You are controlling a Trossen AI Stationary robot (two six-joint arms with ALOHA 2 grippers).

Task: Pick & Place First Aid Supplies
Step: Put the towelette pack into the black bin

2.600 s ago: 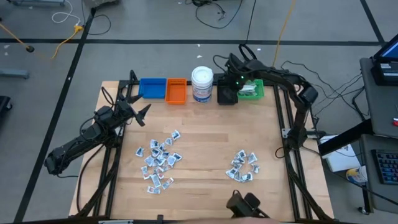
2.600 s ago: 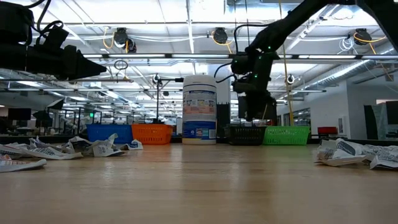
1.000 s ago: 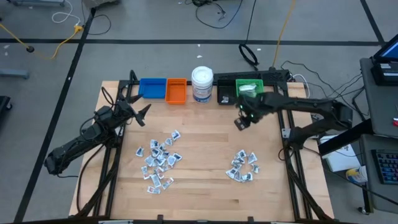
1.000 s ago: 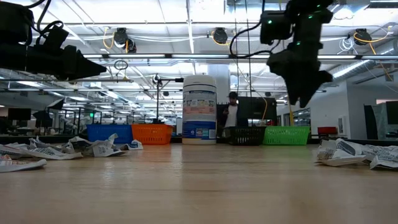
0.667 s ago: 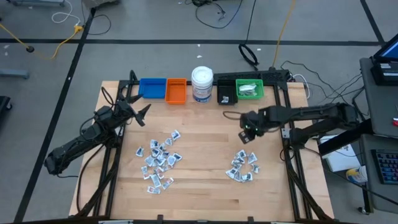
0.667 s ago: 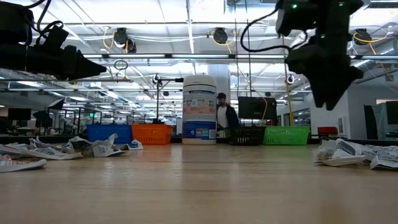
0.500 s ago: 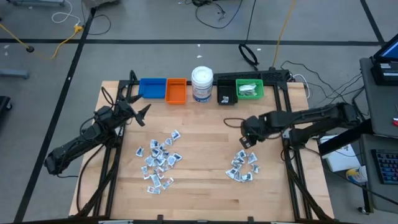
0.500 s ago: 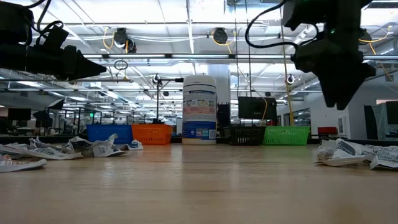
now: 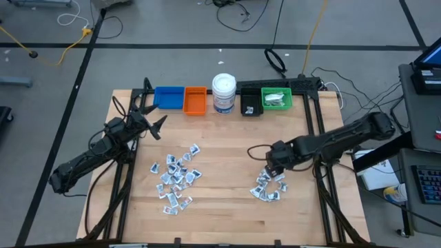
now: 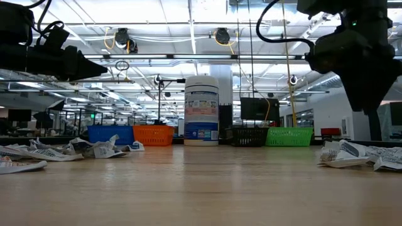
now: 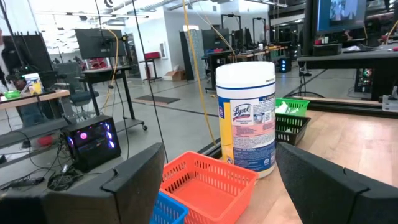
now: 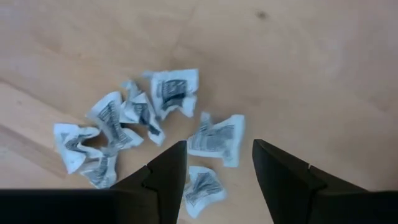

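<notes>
Right gripper (image 9: 271, 167) above the smaller heap of packets (image 9: 270, 184) on the right half of the table (image 9: 227, 148), fingers pointing down. Fingers (image 12: 166, 171) set apart with a narrow gap, nothing between them; in the right wrist view one white packet (image 12: 217, 140) directly in the gap below, on the wood, with several more beside it. Not touching any packet, as far as visible.

Left gripper (image 9: 158, 125) over the left rear part of the table, jaws wide and empty, the arm waiting there. In the left wrist view, between its fingers (image 11: 134, 180): the orange bin (image 11: 209, 182), and behind it the white jar (image 11: 245, 115) with blue label.

Larger heap of packets (image 9: 176, 176) on the left half of the table, well apart from the smaller heap.

Along the rear edge, in a row (from the left): blue bin (image 9: 168, 98), orange bin, white jar, black bin (image 9: 251, 105), green bin (image 9: 277, 98). Some white packets already inside the green bin, and something white in the black bin too (cannot tell what exactly).
</notes>
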